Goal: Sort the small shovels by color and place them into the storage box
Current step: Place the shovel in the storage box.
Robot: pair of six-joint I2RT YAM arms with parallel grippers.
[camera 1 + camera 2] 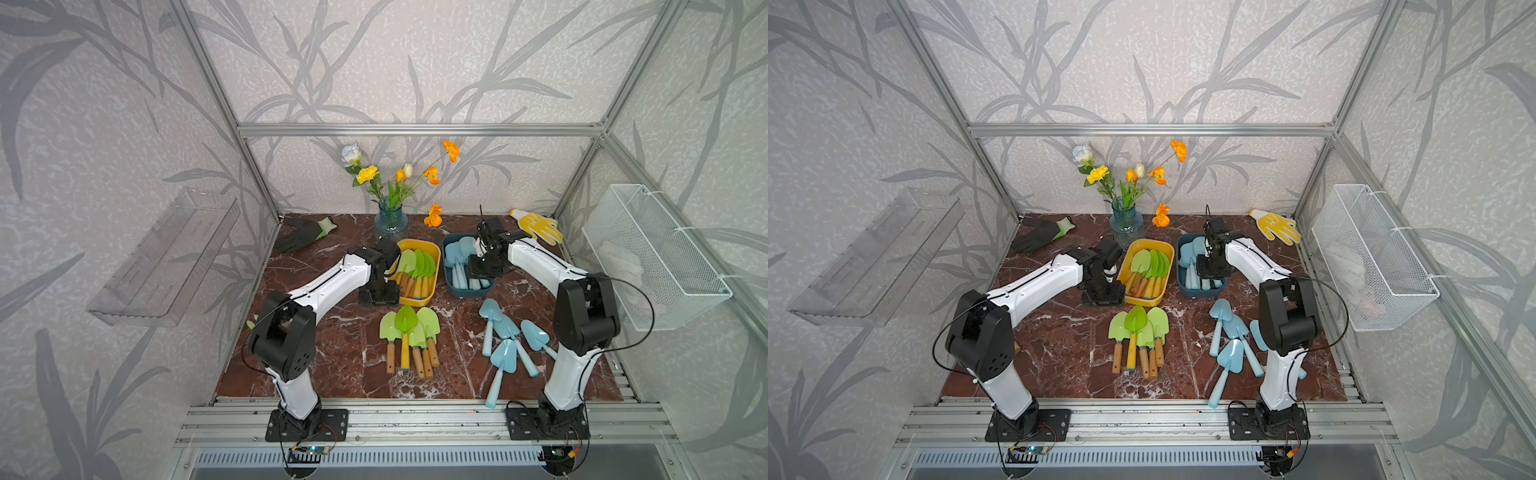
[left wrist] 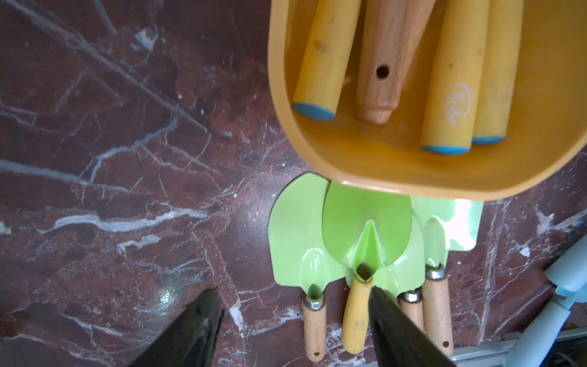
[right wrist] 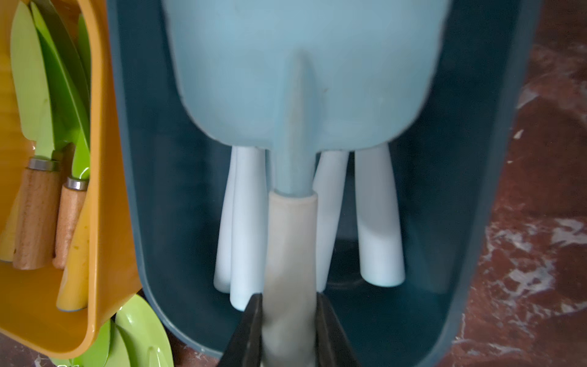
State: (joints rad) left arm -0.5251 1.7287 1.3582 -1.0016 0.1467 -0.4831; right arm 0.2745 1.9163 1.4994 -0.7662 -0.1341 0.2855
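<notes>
Several lime-green small shovels (image 1: 409, 332) lie side by side on the marble table, and more stand in the yellow storage box (image 1: 437, 270). My left gripper (image 2: 292, 302) is open just in front of that box's near end, above the green blades (image 2: 298, 228); one finger (image 2: 390, 321) covers part of a wooden handle (image 2: 355, 317). My right gripper (image 3: 289, 302) is shut on the handle of a pale blue shovel (image 3: 301, 79), held over the dark blue box (image 3: 152, 190) above other blue shovels. Several blue shovels (image 1: 505, 336) lie on the table by the right arm.
A glass vase of flowers (image 1: 390, 220) stands behind the boxes. A black-and-green glove (image 1: 307, 232) lies at the back left, a yellow glove (image 1: 538, 226) at the back right. A wire basket (image 1: 656, 257) hangs on the right wall, a clear shelf (image 1: 166, 257) on the left.
</notes>
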